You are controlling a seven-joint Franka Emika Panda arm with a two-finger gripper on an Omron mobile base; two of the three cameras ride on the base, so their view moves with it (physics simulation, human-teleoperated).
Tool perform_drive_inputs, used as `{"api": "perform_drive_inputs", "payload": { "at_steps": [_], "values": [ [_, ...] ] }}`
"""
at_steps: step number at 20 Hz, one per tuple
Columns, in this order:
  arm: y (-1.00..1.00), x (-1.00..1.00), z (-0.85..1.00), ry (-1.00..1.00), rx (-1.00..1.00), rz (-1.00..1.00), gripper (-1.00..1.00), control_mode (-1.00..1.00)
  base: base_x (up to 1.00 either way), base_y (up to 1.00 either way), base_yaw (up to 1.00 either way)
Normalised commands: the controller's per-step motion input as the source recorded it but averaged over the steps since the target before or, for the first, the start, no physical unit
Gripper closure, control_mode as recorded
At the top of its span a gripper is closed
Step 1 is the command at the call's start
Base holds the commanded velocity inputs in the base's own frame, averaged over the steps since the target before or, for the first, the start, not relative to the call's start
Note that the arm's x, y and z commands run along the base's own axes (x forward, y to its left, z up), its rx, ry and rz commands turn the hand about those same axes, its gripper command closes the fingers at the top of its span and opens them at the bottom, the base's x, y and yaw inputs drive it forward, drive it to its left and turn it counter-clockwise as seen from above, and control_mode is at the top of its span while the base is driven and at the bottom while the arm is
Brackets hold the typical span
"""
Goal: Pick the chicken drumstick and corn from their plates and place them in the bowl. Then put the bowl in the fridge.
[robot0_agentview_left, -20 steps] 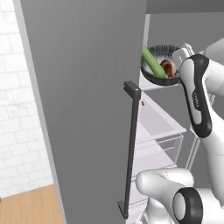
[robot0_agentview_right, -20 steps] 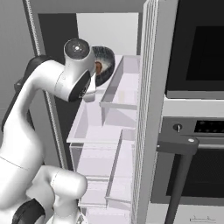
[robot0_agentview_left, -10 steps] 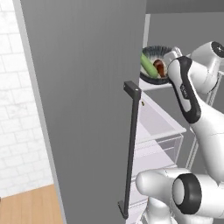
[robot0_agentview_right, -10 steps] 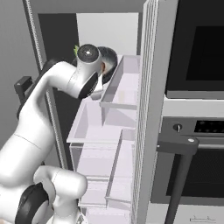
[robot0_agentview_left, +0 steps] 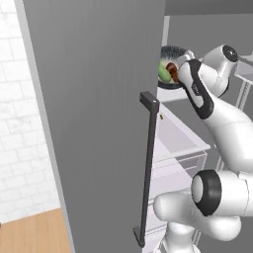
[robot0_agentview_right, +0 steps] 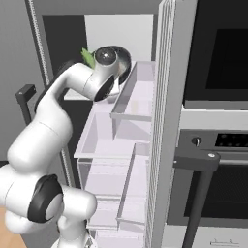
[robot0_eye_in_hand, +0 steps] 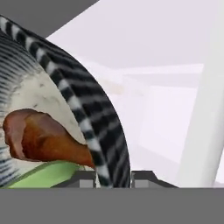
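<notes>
While the fridge door is standing open with its dark bar handle running upright, the arm is reaching into the white interior at upper-shelf height. In the hand view the gripper is pinching the rim of the bowl: the ribbed wall is passing between the two dark fingertips, one inside and one outside, so the jaws are closing narrowly on that rim. The drumstick is lying in the bowl against its pale speckled inside; in this view its long axis is running roughly side to side, the thick meaty end sitting away from the gripped rim and the thin bone end pointing toward it, nearly touching the wall near the fingertips. The corn is lying just beside the drumstick, touching it, showing as a pale green band running along much the same line.

In the left base view the bowl is showing past the door edge, tilted so its opening is facing the camera, with the corn and drumstick inside. In the right base view the bowl is sitting behind the wrist, the corn sticking up and to the left past the rim, just above the clear shelves
</notes>
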Motion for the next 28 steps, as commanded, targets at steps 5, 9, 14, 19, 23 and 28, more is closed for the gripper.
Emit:
{"api": "perform_drive_inputs", "payload": {
  "at_steps": [5, 9, 14, 19, 23, 28],
  "values": [
    [0.00, 0.53, 0.00, 0.00, 0.00, 0.00, -1.00, -1.00, 0.00, 0.00, 0.00],
    [0.00, 0.09, 0.02, -0.05, 0.00, 0.00, -1.00, -1.00, 0.00, 0.00, 0.00],
    [0.16, -0.11, 0.12, -0.32, -0.04, 0.00, -1.00, -1.00, 0.00, 0.00, 0.00],
    [0.13, -0.65, 0.17, -0.28, -0.01, -0.01, -1.00, -1.00, 0.00, 0.00, 0.00],
    [0.30, -1.00, 0.54, -0.14, -0.03, -0.03, -1.00, -1.00, 0.00, 0.00, 0.00],
    [0.13, -1.00, 0.62, 0.03, -0.03, -0.01, -1.00, -1.00, 0.00, 0.00, 0.00]
  ]
}}
